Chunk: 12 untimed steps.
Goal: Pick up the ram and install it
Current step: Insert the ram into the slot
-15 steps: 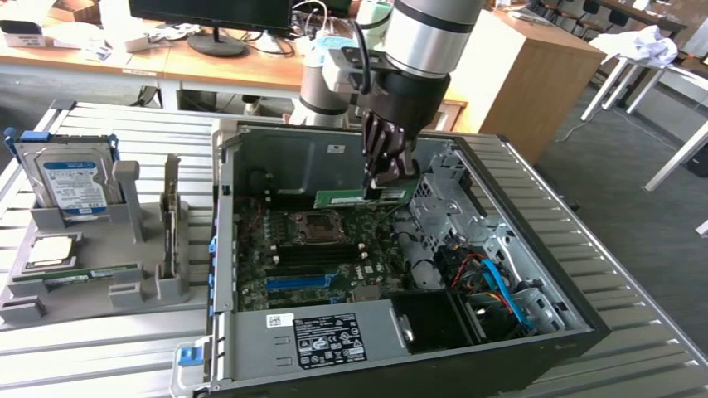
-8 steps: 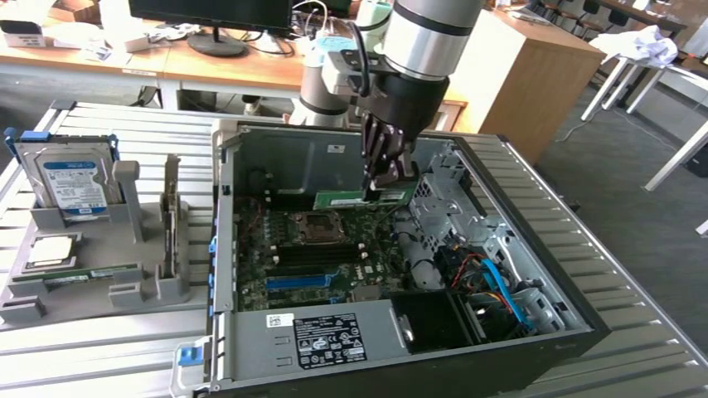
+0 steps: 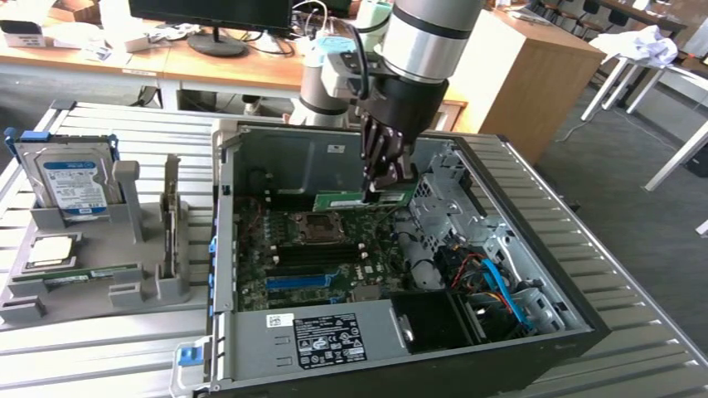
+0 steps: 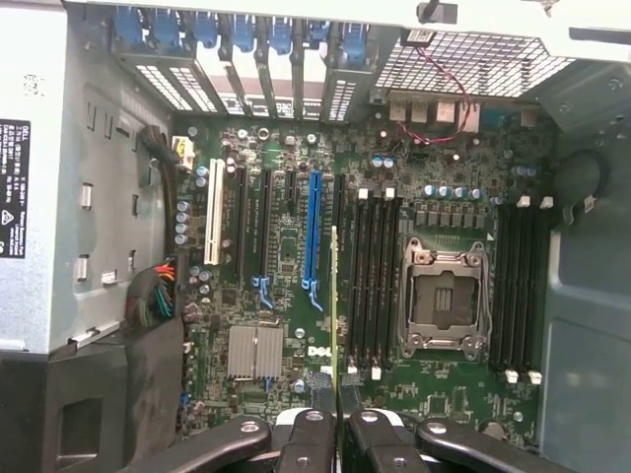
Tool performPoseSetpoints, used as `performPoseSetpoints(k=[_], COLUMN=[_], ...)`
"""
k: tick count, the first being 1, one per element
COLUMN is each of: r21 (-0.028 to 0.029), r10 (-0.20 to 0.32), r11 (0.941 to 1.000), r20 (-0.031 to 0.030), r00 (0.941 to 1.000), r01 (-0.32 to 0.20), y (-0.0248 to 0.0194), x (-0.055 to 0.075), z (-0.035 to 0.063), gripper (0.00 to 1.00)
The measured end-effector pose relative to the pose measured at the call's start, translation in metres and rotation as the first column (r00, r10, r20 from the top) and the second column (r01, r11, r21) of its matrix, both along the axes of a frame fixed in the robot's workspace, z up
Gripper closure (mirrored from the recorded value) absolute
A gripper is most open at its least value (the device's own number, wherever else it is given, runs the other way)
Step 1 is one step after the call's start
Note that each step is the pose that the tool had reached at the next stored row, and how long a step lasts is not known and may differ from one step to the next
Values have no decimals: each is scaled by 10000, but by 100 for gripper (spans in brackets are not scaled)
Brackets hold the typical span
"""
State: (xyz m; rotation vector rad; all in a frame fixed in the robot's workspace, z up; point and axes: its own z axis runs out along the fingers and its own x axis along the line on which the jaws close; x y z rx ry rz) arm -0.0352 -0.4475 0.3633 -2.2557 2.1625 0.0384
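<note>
Green ram [image 3: 348, 200] is clamped in the gripper [image 3: 387, 189], jaws closed tight near the middle of the stick. It hangs level inside the open computer case [image 3: 277, 157], over the motherboard [image 3: 298, 257] and toward the case's back wall. The fingers cover the gripped part. The free ends stick out toward the exterior view's left and right. Hard to say how high it sits above the board; it looks clear of it, not seated.

In the wrist view the ram [image 4: 335, 296] is edge-on, just a thin yellow-green line, so no chips or sticker can be made out. It runs out from between the two black fingers [image 4: 306, 443], which are cut off by the frame edge, as is the gripper [image 4: 337, 426] body. The line lies between the blue slot [image 4: 314, 236] and the nearest of the black memory slots [image 4: 373, 286], just beside the latter. Cannot tell if it is over a slot.

CPU socket [image 4: 442, 296] sits between two banks of memory slots, open, no chip in it. The far bank is partly shadowed.

Outside the case, on the exterior view's left, a grey holder [image 3: 144, 286] carries the second ram stick [image 3: 78, 274] lying flat, the hard drive [image 3: 72, 178] standing upright, and a small silver processor chip [image 3: 50, 250]. The upper arm is cut off at the frame top.
</note>
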Motion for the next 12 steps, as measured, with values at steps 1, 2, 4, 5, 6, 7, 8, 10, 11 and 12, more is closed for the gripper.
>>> performPoseSetpoints(k=[1, 2, 4, 5, 6, 7, 8, 10, 11, 12], r21=[0, 0, 0, 0, 0, 0, 0, 1, 0, 0], r10=[0, -1, 0, -1, 0, 0, 0, 0, 0, 0], r11=[10000, 10000, 10000, 10000, 10000, 10000, 10000, 10000, 10000, 10000], r20=[0, 0, 0, -1, 0, 0, 0, 0, 0, 0], r00=[10000, 10000, 10000, 10000, 10000, 10000, 10000, 10000, 10000, 10000], r01=[0, 1, 0, 1, 0, 0, 0, 0, 0, 0], y=[0, 0, 0, 0, 0, 0, 0, 0, 0, 0], x=[0, 0, 0, 0, 0, 0, 0, 0, 0, 0], z=[-3, -6, -12, -15, -18, -22, -25, -31, -34, -37], gripper=[87, 87, 87, 87, 87, 87, 87, 87, 87, 87])
